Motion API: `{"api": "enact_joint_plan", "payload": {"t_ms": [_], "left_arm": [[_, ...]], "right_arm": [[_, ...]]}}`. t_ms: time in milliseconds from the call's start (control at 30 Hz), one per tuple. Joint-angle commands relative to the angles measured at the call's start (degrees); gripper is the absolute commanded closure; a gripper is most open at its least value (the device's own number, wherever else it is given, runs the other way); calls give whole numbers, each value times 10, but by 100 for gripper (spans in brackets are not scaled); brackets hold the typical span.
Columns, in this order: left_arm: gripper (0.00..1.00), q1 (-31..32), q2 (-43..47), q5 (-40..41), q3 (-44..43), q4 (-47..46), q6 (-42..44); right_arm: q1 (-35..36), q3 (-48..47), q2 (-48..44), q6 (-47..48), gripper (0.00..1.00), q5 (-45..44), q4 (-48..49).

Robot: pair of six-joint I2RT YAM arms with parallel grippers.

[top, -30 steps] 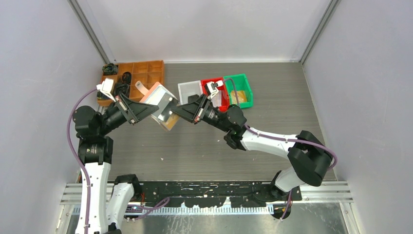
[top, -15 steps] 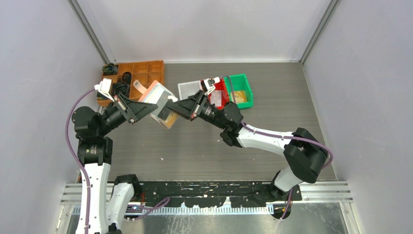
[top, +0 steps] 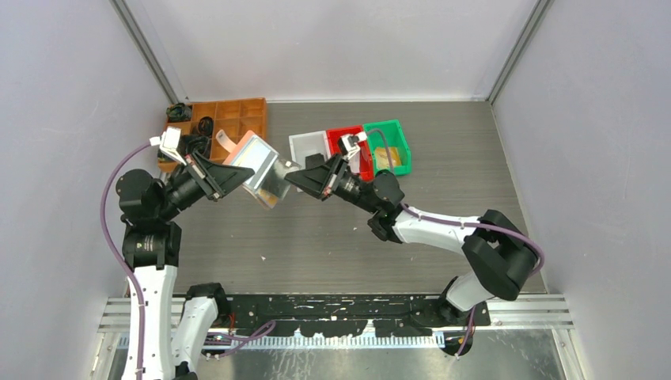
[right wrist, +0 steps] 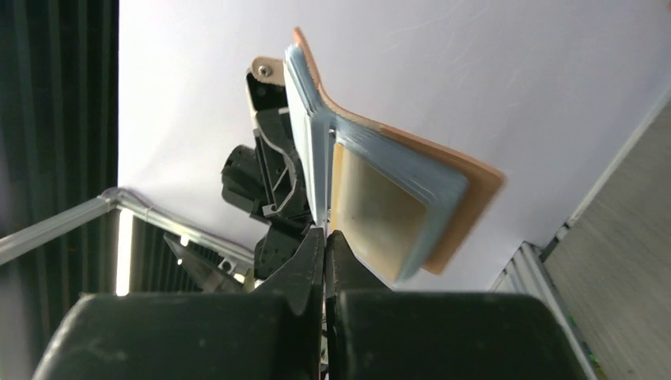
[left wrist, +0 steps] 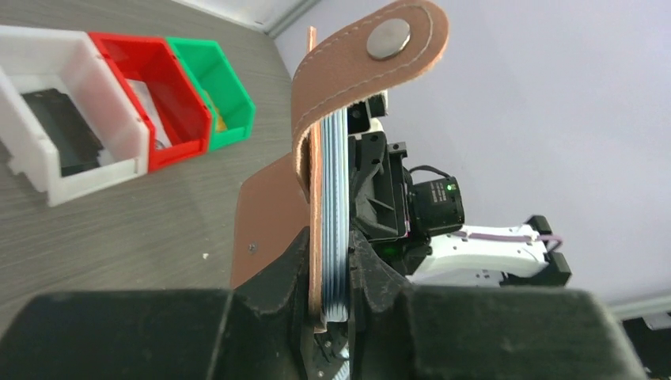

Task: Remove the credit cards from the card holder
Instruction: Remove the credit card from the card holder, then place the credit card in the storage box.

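My left gripper (top: 244, 171) is shut on the salmon-pink card holder (top: 255, 158) and holds it open, on edge, above the table. In the left wrist view the left gripper (left wrist: 336, 257) clamps the holder's grey pockets (left wrist: 335, 182), with the pink tab (left wrist: 372, 47) curling over the top. My right gripper (top: 291, 176) is at the holder's right edge. In the right wrist view the right gripper (right wrist: 325, 237) is shut on the thin edge of a whitish-grey credit card (right wrist: 320, 178) that sticks out of the card holder (right wrist: 447, 170). A yellowish credit card (right wrist: 376, 210) sits in a pocket.
A white bin (top: 307, 147), a red bin (top: 354, 144) and a green bin (top: 389, 147) stand in a row behind the right gripper. A brown compartment tray (top: 229, 119) with small parts stands at the back left. Grey walls enclose the table.
My right gripper has drawn back a little to the right from the card holder. The left gripper and holder have stayed almost in place.
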State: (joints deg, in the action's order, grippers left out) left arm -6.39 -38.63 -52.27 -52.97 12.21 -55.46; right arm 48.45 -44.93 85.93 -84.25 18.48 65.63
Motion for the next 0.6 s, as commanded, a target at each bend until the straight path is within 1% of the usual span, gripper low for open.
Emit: {"api": "enact_joint_plan", "payload": {"t_ms": [0,67,133,200,233,300,333,367,400,500,567], "left_arm": [[100,-2,12,77,-42,15,48],[100,-2,16,101,-47,22,57],[100,-1,17,105,-52,26,70],[100,-2,13,89,-58,30,89],[100,-2,12,80,-61,35,98],[100,-1,10,54,-65,43,116],[100,-2,9,35,-65,44,126],[100,-1,8,18,-66,49,137],[100,-2,8,-4,-67,56,148],[100,-2,7,-47,-65,68,171],[100,-2,10,-66,-64,76,181]], "right_arm": [[-48,38,-60,-10,99,21,24],[-74,54,-76,-9,99,39,6],[-113,63,-92,1,99,64,-41],[-164,52,-109,46,99,98,-153],[-187,39,-114,91,99,104,-219],[-210,-28,-111,219,99,106,-380],[-212,-66,-98,284,99,93,-469],[-212,-108,-79,343,99,84,-536],[-212,-145,-55,394,99,80,-580],[-211,-239,25,452,99,74,-658],[-209,-294,79,468,99,78,-688]]}}
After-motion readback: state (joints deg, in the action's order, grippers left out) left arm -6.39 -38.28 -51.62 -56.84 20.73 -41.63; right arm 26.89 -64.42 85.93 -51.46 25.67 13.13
